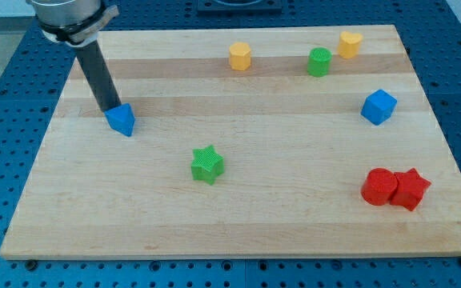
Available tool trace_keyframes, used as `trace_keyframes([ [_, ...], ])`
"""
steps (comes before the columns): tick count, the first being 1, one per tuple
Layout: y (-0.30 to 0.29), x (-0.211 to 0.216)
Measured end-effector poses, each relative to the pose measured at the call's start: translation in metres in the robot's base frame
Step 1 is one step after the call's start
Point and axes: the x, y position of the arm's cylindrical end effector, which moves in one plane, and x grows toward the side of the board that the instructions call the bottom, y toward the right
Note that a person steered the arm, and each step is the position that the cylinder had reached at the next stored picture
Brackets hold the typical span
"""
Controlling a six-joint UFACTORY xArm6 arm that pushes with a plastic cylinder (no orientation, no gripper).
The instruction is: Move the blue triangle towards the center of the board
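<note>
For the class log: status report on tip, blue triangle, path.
My tip touching blue triangle, upper-left side. Triangle left of centre. Green star close below path.

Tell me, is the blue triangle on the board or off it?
On. The blue triangle sits on the wooden board, inside its left edge, my tip at its upper-left side.

The arm point(69, 18) was cut off by the view's top edge. My tip point(108, 109) sat partly hidden behind the blue triangle point(122, 119), contact unclear.

We are in a lab: our wooden board point(238, 232) lies on a blue perforated bench point(6, 88).
</note>
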Motion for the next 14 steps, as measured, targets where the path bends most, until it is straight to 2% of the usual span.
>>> trace_keyframes([
  [2,-0.036,0.017],
  [3,-0.023,0.032],
  [7,0.125,0.020],
  [9,0.190,-0.014],
  [10,0.184,-0.023],
  [11,0.153,-0.025],
  [12,0.132,0.005],
  [14,0.162,0.055],
])
